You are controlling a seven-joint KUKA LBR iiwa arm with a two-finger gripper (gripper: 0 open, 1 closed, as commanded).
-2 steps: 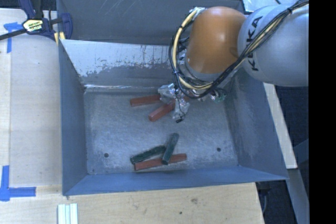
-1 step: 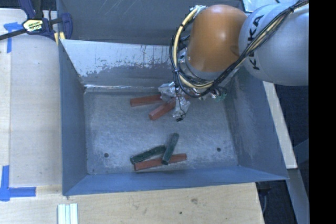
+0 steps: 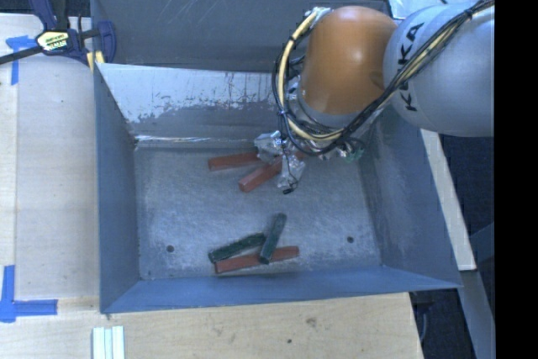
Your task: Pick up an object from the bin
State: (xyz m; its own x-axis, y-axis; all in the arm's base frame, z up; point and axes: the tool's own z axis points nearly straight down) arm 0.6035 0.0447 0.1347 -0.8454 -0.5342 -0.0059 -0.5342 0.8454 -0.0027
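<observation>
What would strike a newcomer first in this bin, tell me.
The arm's orange cover dominates the upper right, its gripper below it beside two red-brown sticks mid-bin. Near the bin's front wall, two green sticks and a red-brown one lie heaped.

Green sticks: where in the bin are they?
In the camera view's lower middle, the green sticks lie on the bin floor, touching a reddish-brown stick near the front wall.
</observation>
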